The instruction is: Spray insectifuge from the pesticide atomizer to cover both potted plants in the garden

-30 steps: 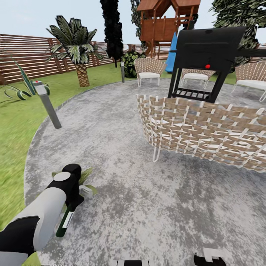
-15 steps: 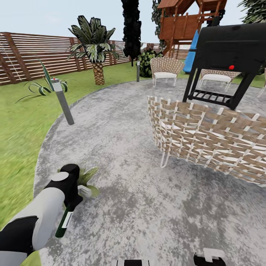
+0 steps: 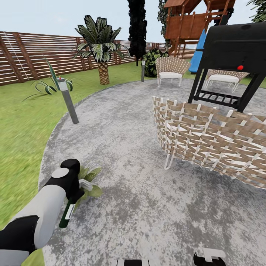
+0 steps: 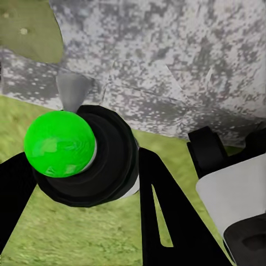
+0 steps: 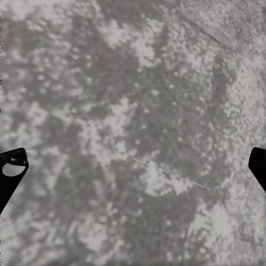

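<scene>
Your left gripper (image 3: 74,197) pinches the pesticide atomizer (image 3: 67,215), nozzle toward the potted plant (image 3: 88,183) at 11 o'clock, poised to spray; your right gripper (image 5: 133,166) hangs spread over paving.

Dark green bottle (image 3: 66,216) with white label, mottled grey patio (image 3: 147,207), green lawn (image 3: 22,122), brown slatted fence (image 3: 33,55), tan-and-white woven chair (image 3: 214,142), black grill (image 3: 236,48), blue slide (image 3: 197,51).

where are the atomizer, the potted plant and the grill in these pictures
atomizer (image 3: 66,216): head view, on the dark bottle body below the left gripper.
potted plant (image 3: 91,183): head view, on its green leaves beside the gripper.
grill (image 3: 232,44): head view, on the black lid.
</scene>
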Motion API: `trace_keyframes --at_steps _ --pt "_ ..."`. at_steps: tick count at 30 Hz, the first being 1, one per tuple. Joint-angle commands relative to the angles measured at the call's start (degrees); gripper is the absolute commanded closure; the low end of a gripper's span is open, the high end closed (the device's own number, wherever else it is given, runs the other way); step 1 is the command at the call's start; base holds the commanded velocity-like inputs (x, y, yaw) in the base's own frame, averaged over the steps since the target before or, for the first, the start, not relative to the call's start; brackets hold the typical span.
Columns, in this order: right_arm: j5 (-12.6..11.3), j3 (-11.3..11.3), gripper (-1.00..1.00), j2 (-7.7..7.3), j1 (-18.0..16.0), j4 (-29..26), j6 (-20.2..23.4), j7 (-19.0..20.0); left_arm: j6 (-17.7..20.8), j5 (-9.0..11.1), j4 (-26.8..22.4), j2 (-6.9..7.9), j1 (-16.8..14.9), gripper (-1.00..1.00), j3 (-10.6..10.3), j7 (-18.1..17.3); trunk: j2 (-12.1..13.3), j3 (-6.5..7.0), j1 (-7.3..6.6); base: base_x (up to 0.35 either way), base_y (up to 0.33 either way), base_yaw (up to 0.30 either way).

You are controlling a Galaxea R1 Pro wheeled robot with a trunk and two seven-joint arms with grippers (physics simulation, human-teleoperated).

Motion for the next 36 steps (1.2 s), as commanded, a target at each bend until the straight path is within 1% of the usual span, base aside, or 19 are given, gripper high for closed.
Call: trace_keyframes --at_steps 1,9,15,21,27,36 --pt "0.62 -0.47 -1.0 0.08 -0.04 0.08 -0.19 -0.16 0.59 -0.6 -0.09 -0.05 -0.01 1.0 0.22 -0.53 -0.02 -0.04 -0.01 0.0 0.0 0.0" --pt "0.55 -0.55 -1.0 0.16 -0.04 0.08 -0.19 -0.17 0.6 -0.76 -0.13 -0.04 -0.01 1.0 0.23 -0.53 -0.02 -0.04 -0.01 0.009 -0.003 0.0" --pt "0.55 -0.55 -1.0 0.17 -0.04 0.08 -0.19 -0.17 0.6 -0.78 -0.13 0.02 0.08 1.0 0.48 -0.53 -0.02 -0.04 -0.01 0.202 -0.136 0.015" --pt "0.55 -0.55 -1.0 0.18 -0.04 0.08 -0.19 -0.24 0.6 -0.9 -0.1 -0.03 0.22 1.0 0.28 -0.53 -0.02 -0.04 -0.01 0.188 -0.141 0.24" --pt "0.55 -0.55 -1.0 0.2 -0.04 0.08 -0.19 -0.24 0.54 -1.05 -0.13 0.2 0.35 1.0 0.29 -0.53 -0.02 -0.04 -0.01 0.014 -0.012 0.276" --pt "0.55 -0.55 -1.0 0.22 -0.04 0.08 -0.19 -0.21 0.53 -1.05 -0.06 0.14 0.53 1.0 0.15 -0.53 -0.02 -0.04 -0.01 0.0 -0.017 0.277"
